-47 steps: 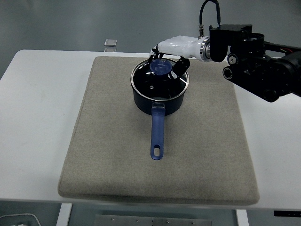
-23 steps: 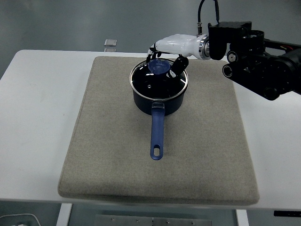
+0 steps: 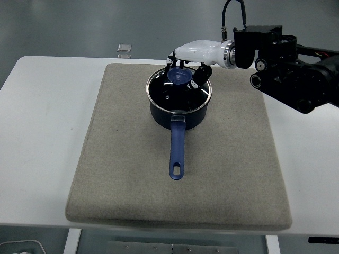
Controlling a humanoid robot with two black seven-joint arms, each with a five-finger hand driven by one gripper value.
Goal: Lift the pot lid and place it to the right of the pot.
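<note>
A dark blue pot (image 3: 179, 115) with a long blue handle (image 3: 176, 151) stands on the grey mat (image 3: 127, 174), handle pointing toward the near edge. Its glass lid (image 3: 172, 94) with a blue knob (image 3: 178, 77) rests flat on the pot's rim. My right hand (image 3: 186, 64), white with black fingers, reaches in from the right and is shut on the knob from above. The left arm is out of view.
The grey mat covers the middle of the white table (image 3: 42, 132). A small clear object (image 3: 124, 48) lies at the table's far edge. My black right arm (image 3: 291, 74) hangs over the mat's far right corner. Bare mat lies right of the pot (image 3: 238, 132).
My right hand has stayed at the same height with the knob in it. The lid's far side still rests on the pot. The pot has not moved.
</note>
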